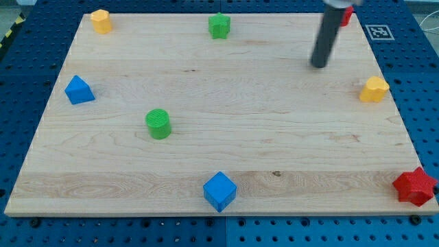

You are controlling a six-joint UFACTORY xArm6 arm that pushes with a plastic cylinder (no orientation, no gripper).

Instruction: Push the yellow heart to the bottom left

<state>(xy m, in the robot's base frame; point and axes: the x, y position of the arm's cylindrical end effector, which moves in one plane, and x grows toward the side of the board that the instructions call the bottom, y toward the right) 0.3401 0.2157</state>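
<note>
The blue cube (pixel 219 191) sits nearest. The yellow heart (pixel 374 89) looks light, rigid and easy to slide; push its upper-right side. My tip (pixel 319 66), a bare rod with no claw, stands apart to its upper left.

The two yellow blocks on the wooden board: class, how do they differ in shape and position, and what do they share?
The yellow block at the view's top left looks faceted, roughly hexagonal, while the yellow heart-shaped block has rounded lobes. The first sits in the board's far left corner; the heart sits by the right edge, lower in the view. My tip is much nearer the heart, up and to its left, touching neither. Both are small, yellow and lie flat on the wooden board.
</note>
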